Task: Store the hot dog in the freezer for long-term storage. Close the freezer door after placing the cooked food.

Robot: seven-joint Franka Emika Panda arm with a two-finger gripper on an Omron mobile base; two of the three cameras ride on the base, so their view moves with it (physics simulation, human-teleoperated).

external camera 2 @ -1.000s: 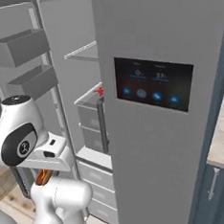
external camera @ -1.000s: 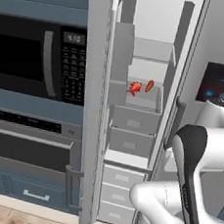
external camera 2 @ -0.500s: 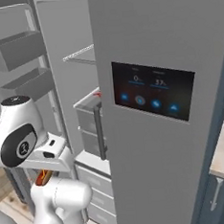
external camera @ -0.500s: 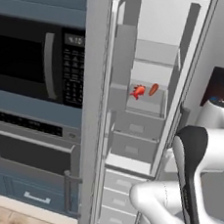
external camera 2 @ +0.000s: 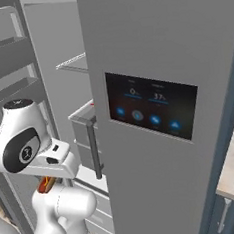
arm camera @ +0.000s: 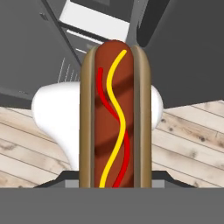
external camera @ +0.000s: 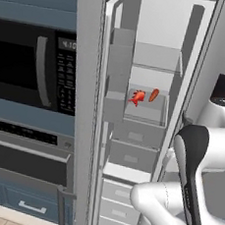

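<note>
The hot dog (arm camera: 115, 118), a brown bun with a brown sausage and yellow and red squiggles, stands between the jaws of my gripper (arm camera: 115, 183), which is shut on it. An orange end of the hot dog (external camera 2: 44, 185) peeks out under my hand, low in front of the fridge. The freezer (external camera: 161, 26) stands open, white inside, with shelves and grey drawers (external camera: 131, 156). The freezer door (external camera: 83, 106) is swung wide and seen edge-on, with its inner bins (external camera: 117, 75) facing the compartment.
A red lobster-shaped item (external camera: 137, 97) and a small orange piece (external camera: 154, 94) lie on a freezer shelf. A black microwave (external camera: 25, 70) and an oven (external camera: 25, 159) sit left of the door. The grey door with the touch screen (external camera 2: 153, 111) stands shut on the right. Wooden floor (arm camera: 192, 131) lies below.
Both base views have shifted, so the base has moved relative to the fridge. The hot dog stays held in the gripper.
</note>
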